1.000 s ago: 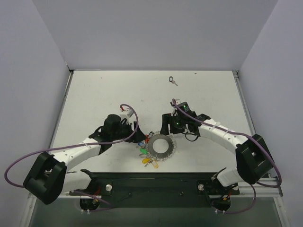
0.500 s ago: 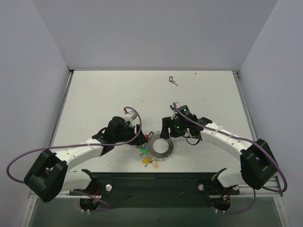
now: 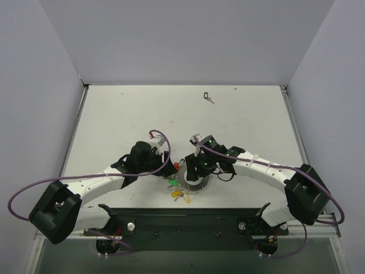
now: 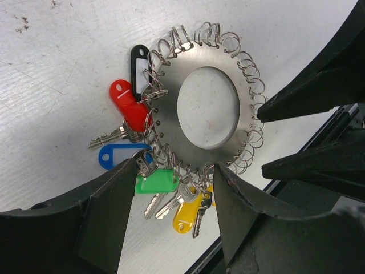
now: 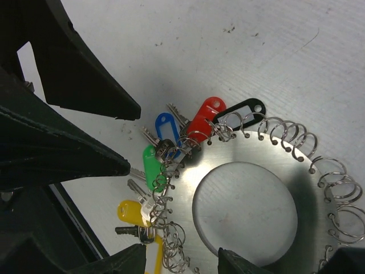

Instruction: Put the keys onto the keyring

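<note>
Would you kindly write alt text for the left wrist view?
A flat silvery keyring rimmed with wire loops lies on the white table, keys with red, blue, green, yellow and black tags along its left and lower rim. The open left gripper straddles its lower edge; the open right gripper points in from the right.

The keyring [image 5: 251, 149] is cut off by the right wrist view's lower-right edges.

The keyring [image 4: 165, 108] lies mid-frame on the worktop [image 4: 57, 68], coloured keys [image 4: 128, 108] fanned lower left (gripper [image 4: 175, 168] fingers spread below).
</note>
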{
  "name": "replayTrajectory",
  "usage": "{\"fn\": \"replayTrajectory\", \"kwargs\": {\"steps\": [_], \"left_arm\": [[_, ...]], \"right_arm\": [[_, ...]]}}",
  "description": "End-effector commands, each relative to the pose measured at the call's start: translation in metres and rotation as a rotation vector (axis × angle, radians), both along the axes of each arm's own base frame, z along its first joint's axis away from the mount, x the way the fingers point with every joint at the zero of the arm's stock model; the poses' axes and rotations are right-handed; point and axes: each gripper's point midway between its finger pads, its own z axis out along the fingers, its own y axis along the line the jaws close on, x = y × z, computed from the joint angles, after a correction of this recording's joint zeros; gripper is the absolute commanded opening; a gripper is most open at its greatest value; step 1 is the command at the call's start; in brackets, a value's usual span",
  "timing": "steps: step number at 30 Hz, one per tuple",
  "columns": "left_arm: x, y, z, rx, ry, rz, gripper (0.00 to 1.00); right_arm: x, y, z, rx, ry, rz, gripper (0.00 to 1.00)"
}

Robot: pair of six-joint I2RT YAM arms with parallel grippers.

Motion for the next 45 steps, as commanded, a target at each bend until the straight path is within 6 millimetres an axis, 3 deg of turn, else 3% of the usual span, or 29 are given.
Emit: {"fn": "replayTrajectory", "kwargs": {"steps": [1,16,33,38,45], "left_arm": [[0.002,-0.001,0.003,-0.004,-0.032,-0.005,0.65],[0.003,0.003,0.0,0.016,-0.034,0.009,0.65],[0.008,0.007,0.003,0.039,-0.055,0.021,0.65],[0.007,0.008,0.003,0.048,-0.058,0.02,0.65],[0.007,0.01,0.002,0.059,-0.063,0.021,0.65]], "right_arm": [[-0.011,0.012,0.006,0.017,0.026,0.086,0.51],[-0.032,0.026,-0.027,-0.023,0.167,0.166,0.38],[-0.039,0.032,-0.046,-0.05,0.226,0.191,0.22],[-0.035,0.033,-0.042,-0.044,0.208,0.186,0.09],[-0.027,0.039,-0.022,-0.013,0.152,0.187,0.01]]}}
